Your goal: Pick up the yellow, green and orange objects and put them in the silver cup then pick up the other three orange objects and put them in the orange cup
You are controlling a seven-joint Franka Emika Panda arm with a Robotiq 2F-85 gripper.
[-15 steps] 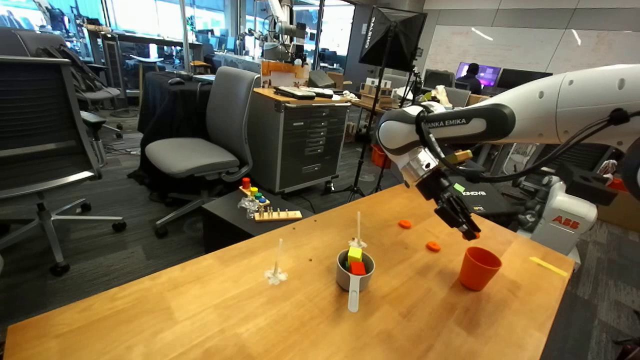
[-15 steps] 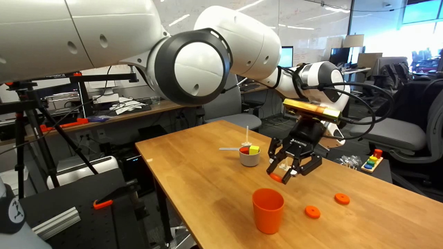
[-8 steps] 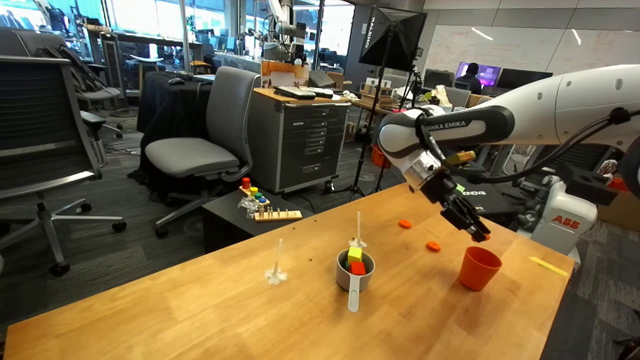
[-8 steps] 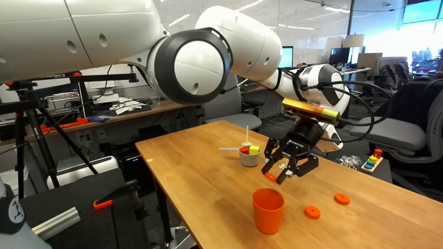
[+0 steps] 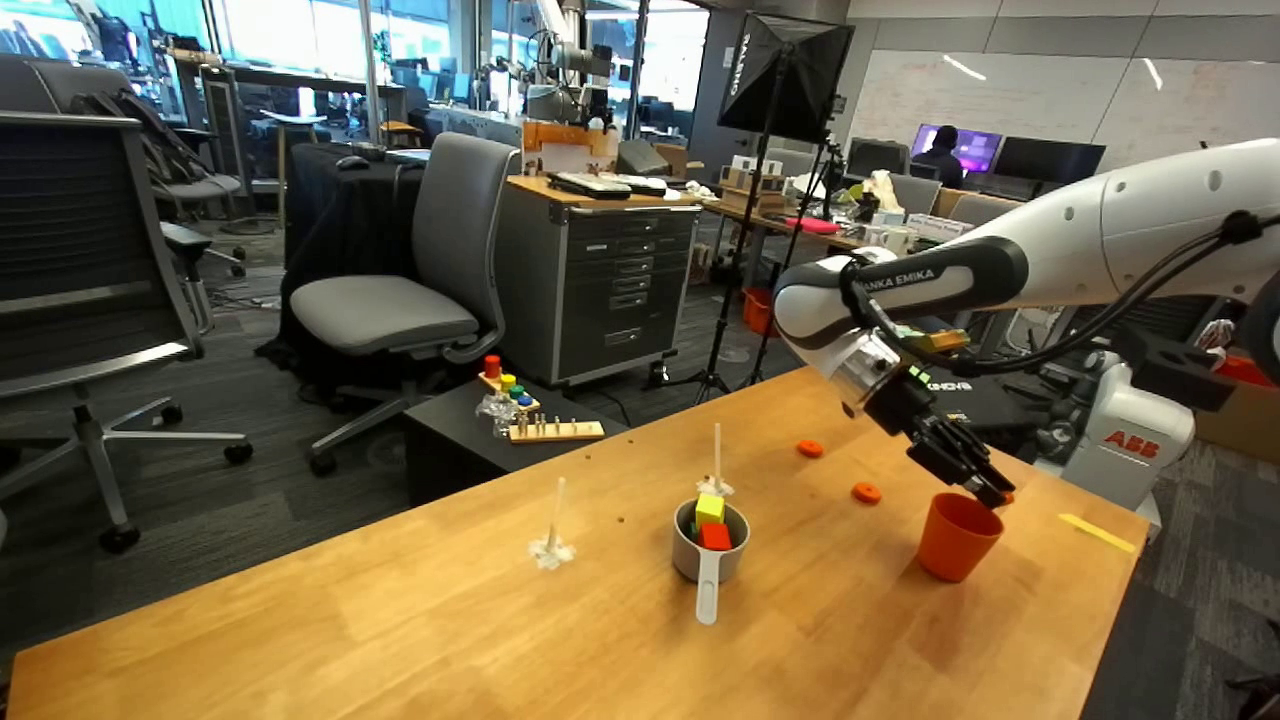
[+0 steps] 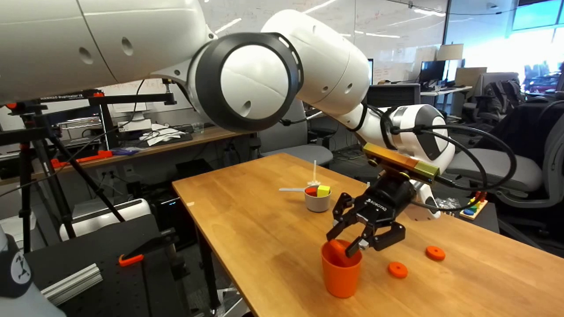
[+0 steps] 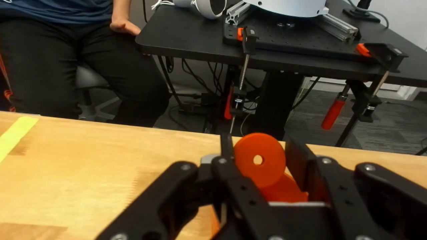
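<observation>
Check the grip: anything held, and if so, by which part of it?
Yes: an orange disc, pinched between the fingers at opposite sides of its outer rim.

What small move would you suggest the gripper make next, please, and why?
I'd probably nudge the gripper to centre its orange disc over the opening before releasing. The wrist view shows the disc pinched in the jaws, but in an exterior view its edge shows outside the outline of the orange cup, so letting go now might miss.
</observation>
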